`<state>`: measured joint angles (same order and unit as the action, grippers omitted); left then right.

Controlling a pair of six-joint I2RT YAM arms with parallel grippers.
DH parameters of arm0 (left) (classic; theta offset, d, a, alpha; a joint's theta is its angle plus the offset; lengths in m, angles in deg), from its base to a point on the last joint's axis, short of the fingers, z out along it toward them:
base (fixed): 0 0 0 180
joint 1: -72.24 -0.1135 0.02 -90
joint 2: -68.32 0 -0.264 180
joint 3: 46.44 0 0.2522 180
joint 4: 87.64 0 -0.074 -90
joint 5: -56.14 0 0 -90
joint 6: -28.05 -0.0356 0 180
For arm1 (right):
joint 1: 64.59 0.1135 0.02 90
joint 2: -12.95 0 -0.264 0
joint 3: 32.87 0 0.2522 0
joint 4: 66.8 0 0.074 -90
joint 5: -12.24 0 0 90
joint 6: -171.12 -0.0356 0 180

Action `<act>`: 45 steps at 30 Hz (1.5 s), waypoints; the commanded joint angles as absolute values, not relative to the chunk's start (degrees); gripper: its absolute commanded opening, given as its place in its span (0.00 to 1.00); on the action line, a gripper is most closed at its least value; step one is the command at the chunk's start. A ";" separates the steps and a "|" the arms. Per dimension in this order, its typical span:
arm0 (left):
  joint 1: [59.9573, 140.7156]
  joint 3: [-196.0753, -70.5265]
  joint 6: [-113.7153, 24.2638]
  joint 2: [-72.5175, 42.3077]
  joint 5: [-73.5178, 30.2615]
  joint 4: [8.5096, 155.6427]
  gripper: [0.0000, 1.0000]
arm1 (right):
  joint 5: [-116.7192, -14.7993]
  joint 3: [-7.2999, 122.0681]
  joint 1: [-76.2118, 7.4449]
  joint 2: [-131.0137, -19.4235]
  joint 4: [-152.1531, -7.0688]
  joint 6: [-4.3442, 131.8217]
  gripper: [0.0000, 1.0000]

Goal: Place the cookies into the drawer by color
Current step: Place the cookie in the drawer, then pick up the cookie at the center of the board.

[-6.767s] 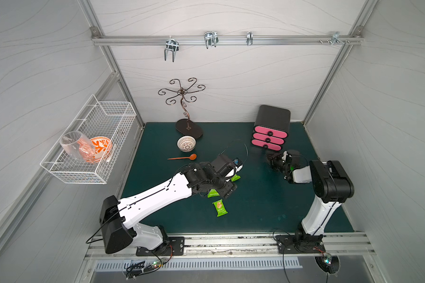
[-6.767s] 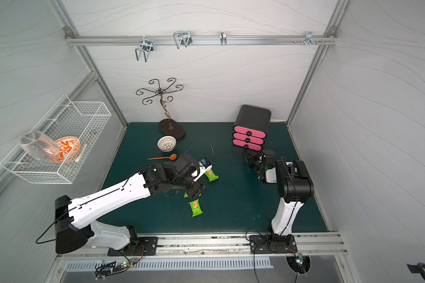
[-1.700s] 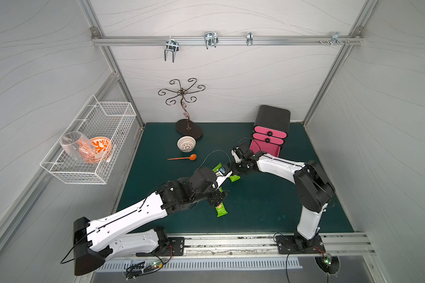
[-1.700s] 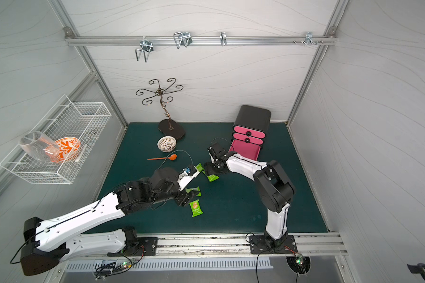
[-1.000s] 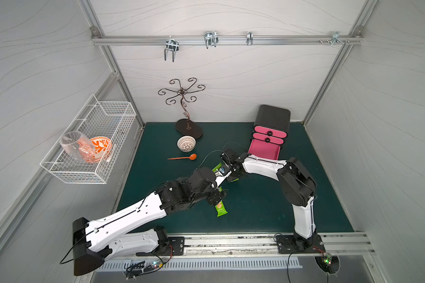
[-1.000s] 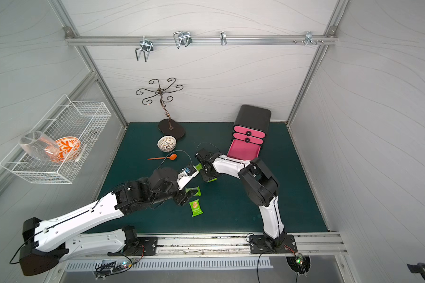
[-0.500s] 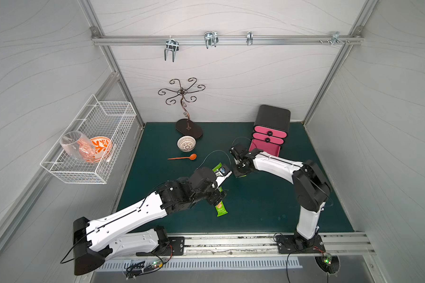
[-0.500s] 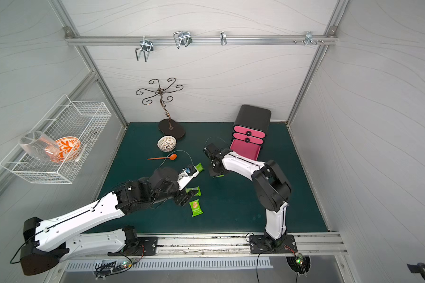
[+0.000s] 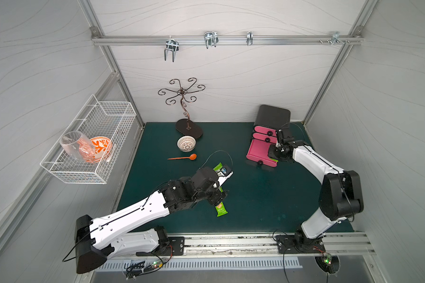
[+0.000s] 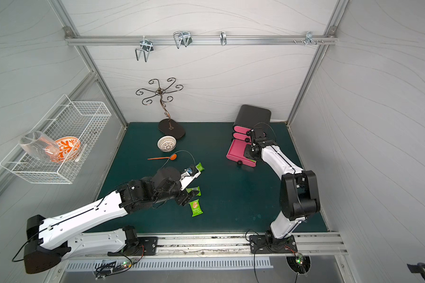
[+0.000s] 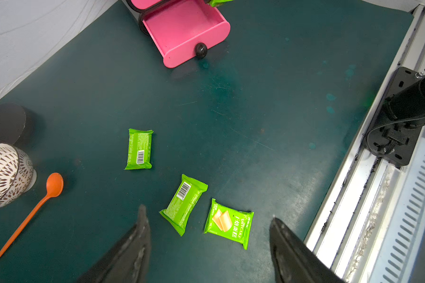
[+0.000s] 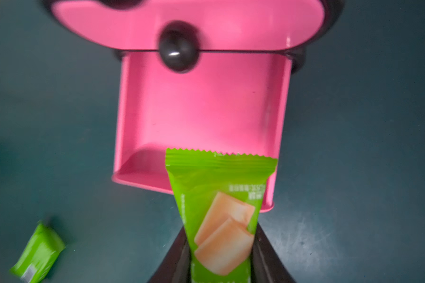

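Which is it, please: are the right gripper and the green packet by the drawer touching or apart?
Touching. The right wrist view shows the right gripper pinching the green packet.

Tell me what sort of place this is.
Probably a robot lab test cell, not a home: left arm and right arm mounted on a rail, white panels on an aluminium frame, and staged props, drawers and green packets, on a mat.

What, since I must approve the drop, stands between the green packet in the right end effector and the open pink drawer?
Nothing visible does. The right end effector holds the green packet over the front wall of the open drawer, whose floor shows bare.
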<state>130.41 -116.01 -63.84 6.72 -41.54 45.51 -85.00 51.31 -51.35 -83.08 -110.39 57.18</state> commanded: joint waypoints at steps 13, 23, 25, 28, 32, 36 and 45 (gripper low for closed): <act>130.03 -117.42 -63.40 6.11 -43.83 42.45 0.78 | -87.38 57.25 -52.49 -93.91 -107.16 58.04 0.41; 129.29 -118.00 -66.11 -1.63 -53.12 41.68 0.77 | -84.44 53.84 -52.37 -84.82 -109.72 57.58 0.54; 128.94 -119.18 -67.66 -6.35 -56.83 42.47 0.76 | -81.23 50.79 -51.94 -79.67 -108.91 56.09 0.55; 126.78 -125.15 -64.98 -15.81 -59.23 40.01 0.74 | -78.63 46.28 -50.73 -72.63 -107.34 52.53 0.56; 119.33 -134.22 -59.63 -26.36 -51.55 38.82 0.71 | -76.34 42.69 -49.60 -67.21 -103.82 49.30 0.60; 115.56 -136.01 -66.25 -31.41 -46.79 45.26 0.73 | -72.45 43.72 -49.64 -66.90 -102.87 50.62 0.63; 107.48 -143.07 -66.46 -43.22 -26.77 45.37 0.75 | -67.55 47.74 -49.78 -68.10 -104.74 54.02 0.64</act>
<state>108.25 -140.71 -65.26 -40.99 -33.54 44.20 -70.40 45.19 -49.80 -66.95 -104.22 52.17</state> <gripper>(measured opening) 0.753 0.635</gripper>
